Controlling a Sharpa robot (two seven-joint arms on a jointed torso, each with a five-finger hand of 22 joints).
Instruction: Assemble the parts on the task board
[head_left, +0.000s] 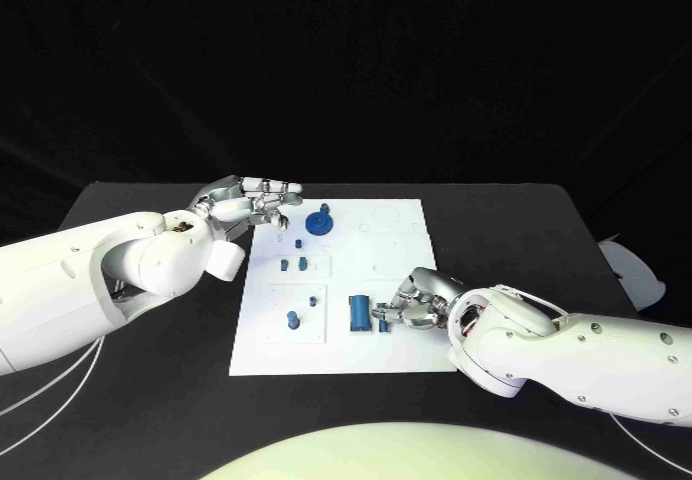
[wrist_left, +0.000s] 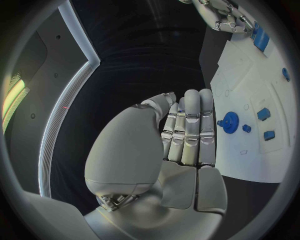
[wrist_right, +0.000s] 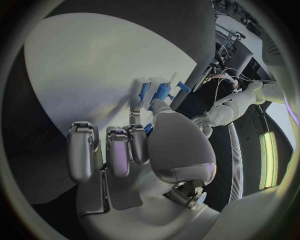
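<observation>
The white task board (head_left: 346, 345) lies in the middle of the table. A blue gear (head_left: 320, 222) stands near its far left corner, with several small blue parts (head_left: 294, 265) nearer along the left side. A blue cylinder (head_left: 358, 312) lies near the board's middle. My right hand (head_left: 411, 303) rests on the board beside the cylinder (wrist_right: 164, 91) and pinches a small blue part (wrist_right: 149, 106) between thumb and a finger. My left hand (head_left: 257, 205) hovers at the board's far left corner, close to the gear (wrist_left: 231, 120). Its fingers (wrist_left: 190, 125) lie side by side with the thumb against them, with nothing plainly held.
A white object (head_left: 632, 272) sits at the table's right edge. White cables (head_left: 58, 385) trail over the black table (head_left: 144, 400) at the near left. The board's far right part (head_left: 392, 225) carries only faint outlines.
</observation>
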